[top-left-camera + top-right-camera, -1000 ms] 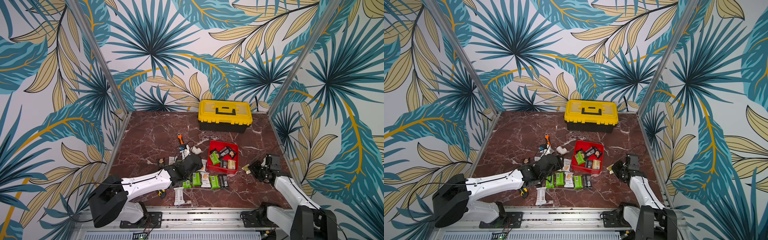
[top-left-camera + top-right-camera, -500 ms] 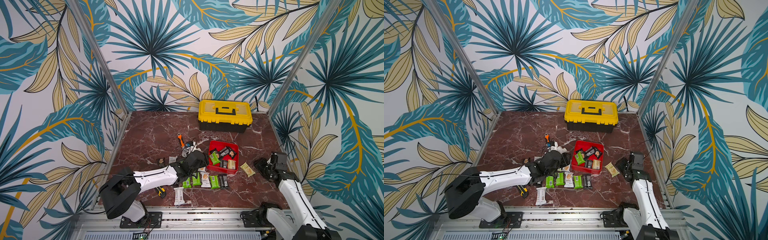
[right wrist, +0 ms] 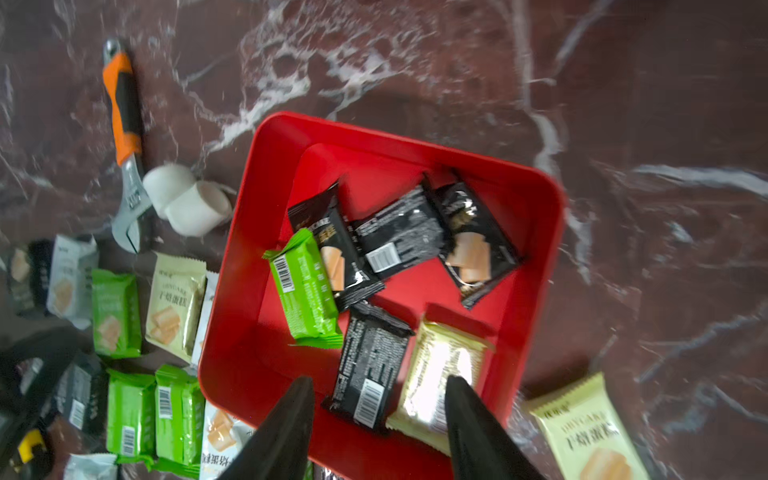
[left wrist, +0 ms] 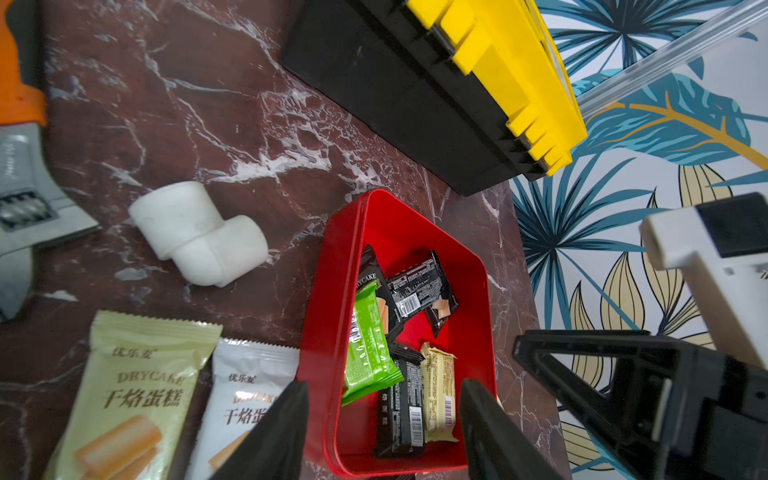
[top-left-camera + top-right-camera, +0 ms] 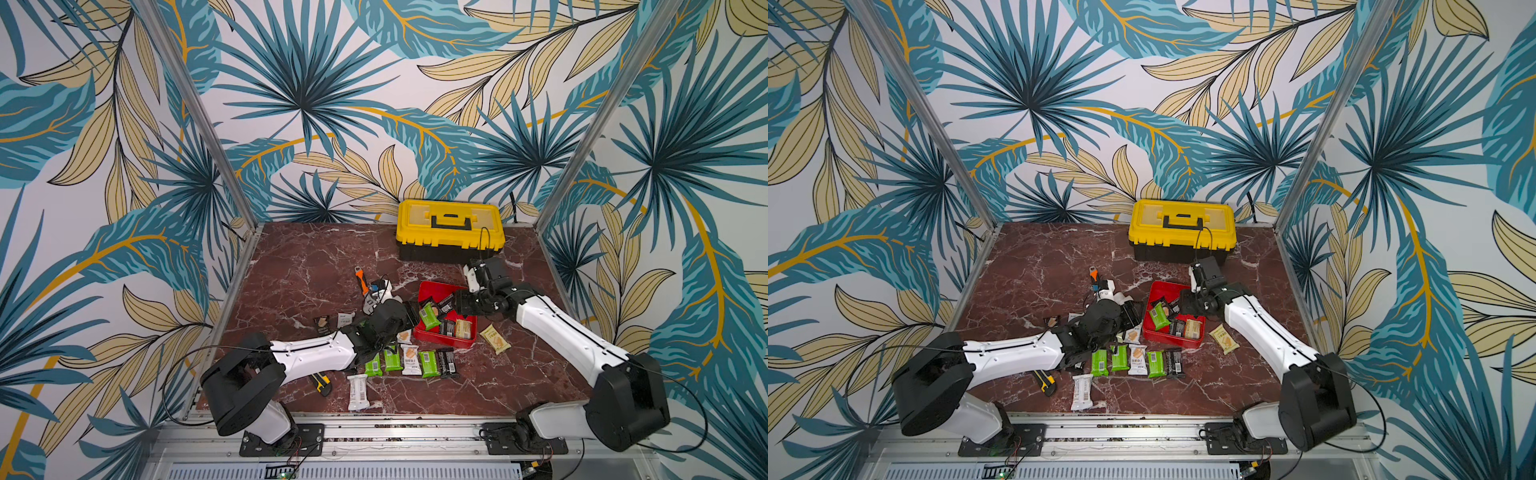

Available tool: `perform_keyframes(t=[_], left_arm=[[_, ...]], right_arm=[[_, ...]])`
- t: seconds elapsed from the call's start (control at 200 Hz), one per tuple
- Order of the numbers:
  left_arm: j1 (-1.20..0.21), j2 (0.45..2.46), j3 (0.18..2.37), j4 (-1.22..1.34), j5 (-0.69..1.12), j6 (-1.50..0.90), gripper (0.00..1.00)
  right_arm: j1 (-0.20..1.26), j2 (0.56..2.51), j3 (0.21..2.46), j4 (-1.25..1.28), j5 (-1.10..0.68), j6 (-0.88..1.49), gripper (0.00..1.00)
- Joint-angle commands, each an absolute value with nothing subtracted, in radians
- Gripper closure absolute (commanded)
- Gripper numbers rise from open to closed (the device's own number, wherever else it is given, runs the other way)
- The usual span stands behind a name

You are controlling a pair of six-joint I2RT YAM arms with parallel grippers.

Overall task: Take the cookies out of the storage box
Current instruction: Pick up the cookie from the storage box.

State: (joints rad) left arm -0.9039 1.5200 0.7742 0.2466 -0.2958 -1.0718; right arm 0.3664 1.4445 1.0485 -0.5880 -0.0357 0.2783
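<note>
The storage box (image 5: 444, 340) is a shallow red tray on the marble floor. Several cookies lie inside it: a green packet (image 3: 305, 286), black packets (image 3: 399, 237) and a cream one (image 3: 440, 370). More cookies lie in a row (image 5: 409, 361) in front of the box, and one cream packet (image 5: 494, 338) lies to its right. My left gripper (image 4: 384, 384) is open and empty at the box's left rim (image 4: 328, 291). Over the box's back right part hangs my right gripper (image 3: 379, 379), open, with nothing between its fingers.
A yellow-and-black toolbox (image 5: 449, 230) stands at the back. Left of the box lie an orange-handled wrench (image 5: 360, 280) and a white pipe elbow (image 4: 199, 237). A yellow utility knife (image 5: 322, 382) and a white packet (image 5: 358, 390) lie near the front edge.
My right gripper opened, left a cream packet on the floor right of the box, and swung left over the box. The left gripper moved right, up to the box's left rim.
</note>
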Motion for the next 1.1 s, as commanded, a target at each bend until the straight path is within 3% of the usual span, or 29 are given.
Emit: perform_keyframes(t=[0.0,0.631,0.991,1.097], left_arm=[[-0.894,1.46,0.72,0.236,-0.356,-1.113,0.38],[-0.881,1.361,0.661,0.159,-0.409,-1.149,0.38],[-0.88,1.348,0.664,0.132,-0.428,-1.145,0.38],[-0.879,1.351,0.659,0.129,-0.428,-1.156,0.38]], right_arm=[[0.434,1.552,1.111,-0.678,0.02,0.164,0.42],[0.585,1.838,1.244,-0.654,0.189,0.14,0.37],[0.571,1.761,1.195,-0.617,0.375,0.23,0.45],[0.566,1.736,1.189,-0.608,0.36,0.212,0.45]])
